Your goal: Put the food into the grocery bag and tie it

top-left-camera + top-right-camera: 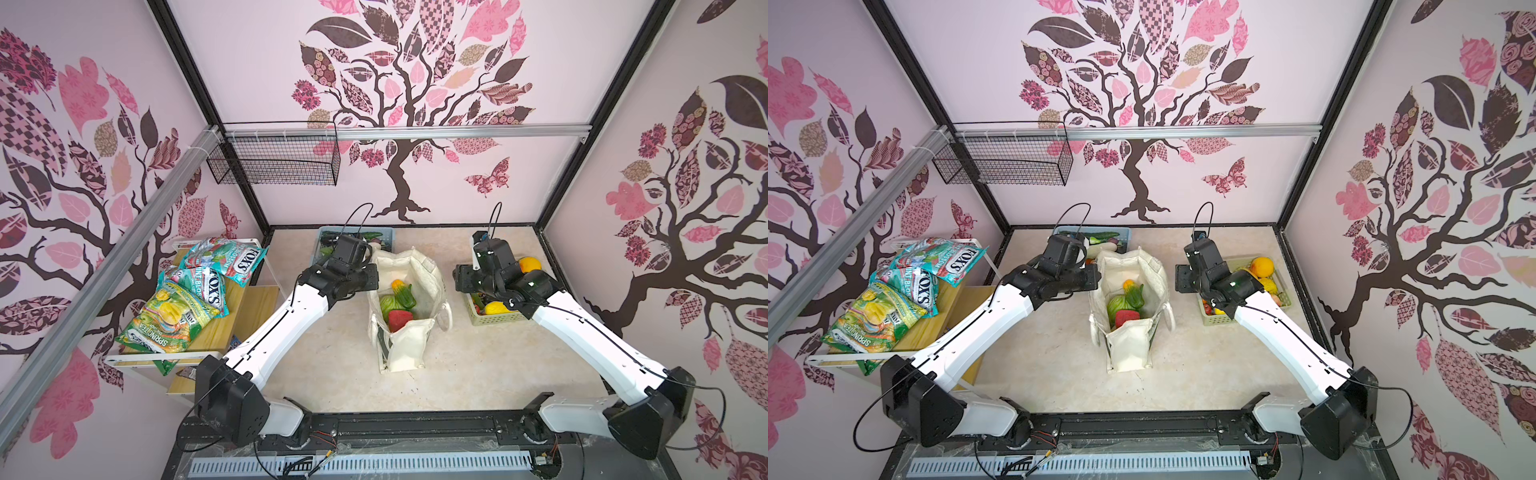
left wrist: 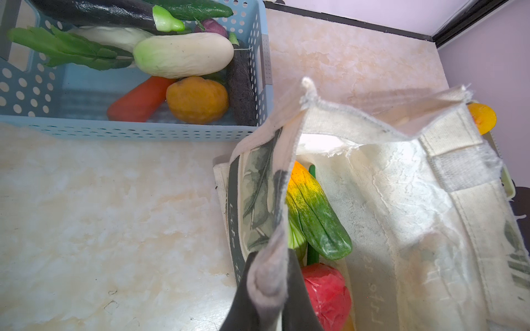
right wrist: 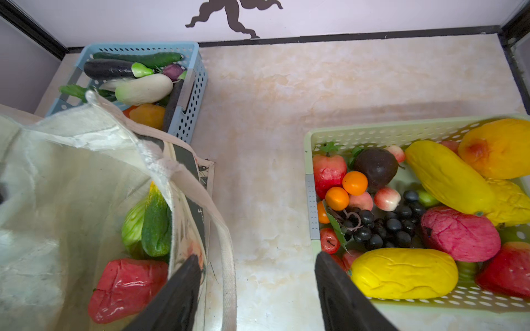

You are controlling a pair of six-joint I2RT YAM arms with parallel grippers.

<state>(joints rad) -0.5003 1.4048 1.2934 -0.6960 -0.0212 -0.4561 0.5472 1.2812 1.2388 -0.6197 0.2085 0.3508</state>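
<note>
- The bag (image 1: 409, 345) stands upright on the table (image 1: 478, 374) with its mouth open, between the two arms in both top views.
- Three pieces of food lie inside it: a red pepper (image 3: 126, 283), a green cabbage (image 3: 133, 226), and a green-and-yellow gourd (image 2: 312, 212) resting on them (anything deeper is hidden by the cloth).
- The left gripper (image 2: 269, 286) is pressed together on the bag's rim. It pinches a fold of cloth and holds that side of the mouth up.
- The right gripper (image 3: 255, 266) is spread and empty. It hangs over bare table between the bag and the green basket (image 3: 311, 143), with one finger close by the bag's outer wall.
- Much food is not yet packed. The blue basket (image 2: 129, 130) behind the bag holds a white radish (image 2: 183, 54), a carrot (image 2: 137, 100), an eggplant (image 2: 94, 13) and more, and the green basket is heaped with fruit.
- I judge the loading to be partway through, nearer the start than the end. The right gripper looks placed to grip the bag's right rim next.
- Tying has not begun: a handle (image 3: 226, 258) hangs loose down the bag's side and the mouth gapes wide.
</note>
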